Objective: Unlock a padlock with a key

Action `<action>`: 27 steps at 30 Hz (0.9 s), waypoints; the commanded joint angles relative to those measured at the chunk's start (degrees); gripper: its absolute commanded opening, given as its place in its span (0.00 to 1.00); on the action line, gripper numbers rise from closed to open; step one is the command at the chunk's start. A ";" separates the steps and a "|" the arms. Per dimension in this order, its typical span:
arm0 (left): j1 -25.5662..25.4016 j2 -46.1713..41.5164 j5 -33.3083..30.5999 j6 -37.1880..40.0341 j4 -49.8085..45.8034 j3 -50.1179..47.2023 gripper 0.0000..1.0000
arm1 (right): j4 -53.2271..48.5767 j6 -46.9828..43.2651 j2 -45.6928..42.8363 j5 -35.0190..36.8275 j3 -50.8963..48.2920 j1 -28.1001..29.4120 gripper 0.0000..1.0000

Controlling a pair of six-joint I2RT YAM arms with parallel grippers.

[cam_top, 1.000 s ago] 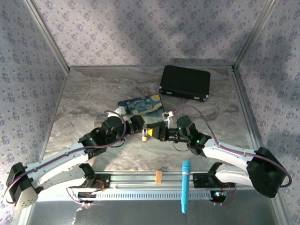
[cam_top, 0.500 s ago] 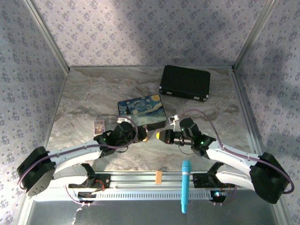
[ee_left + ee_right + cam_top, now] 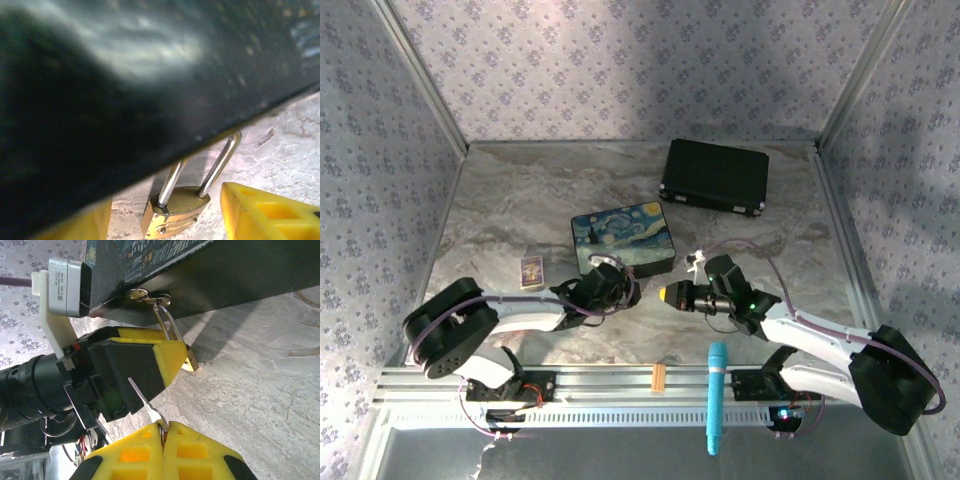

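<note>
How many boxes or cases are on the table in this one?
2: the painted box at mid-table, and the black case behind it to the right, near the back wall. None appears hidden, though the arms cover some of the near tabletop.

I count one padlock [image 3: 175, 214], one key [image 3: 144, 401], one painted box [image 3: 622, 238], one black case [image 3: 715, 176], one small card [image 3: 531, 271], one blue stick [image 3: 716, 395], one wooden block [image 3: 659, 377].

between the yellow fingers [image 3: 265, 212] of the left gripper [image 3: 162, 216], the small metal padlock [image 3: 177, 211] shows a brass-yellow body and silver shackle. the thin metal key [image 3: 144, 401] at the yellow fingertips [image 3: 140, 441] of the right gripper [image 3: 164, 429] is silvery. beyond them, the rectangular painted box [image 3: 623, 238] bears blue-and-yellow swirls.
</note>
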 commanded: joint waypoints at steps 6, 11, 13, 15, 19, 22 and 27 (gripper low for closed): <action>-3.24 4.09 -1.55 0.10 3.40 2.54 0.40 | 2.68 -0.69 4.04 0.20 -0.87 -0.30 0.00; -3.79 5.30 -3.04 -1.18 2.75 2.62 0.32 | 3.24 -0.70 4.26 0.89 -1.72 -0.37 0.00; -3.79 5.49 -3.95 -1.39 1.94 2.80 0.31 | 3.35 -0.66 4.28 1.05 -2.12 -0.46 0.00; -3.79 5.57 -5.03 -2.12 1.94 2.51 0.28 | 3.57 -0.70 4.44 1.07 -2.30 -0.40 0.00; -3.79 5.13 -5.56 -4.08 5.28 1.20 0.24 | 3.92 -0.61 4.73 1.26 -2.58 -0.45 0.00; -3.79 3.03 -5.44 -6.21 7.31 0.16 0.16 | 4.41 -0.39 5.09 1.35 -2.72 -0.43 0.00; -3.36 -0.84 -5.53 -10.96 7.61 -1.23 0.09 | 9.09 3.32 8.66 -1.61 -2.68 -1.08 0.00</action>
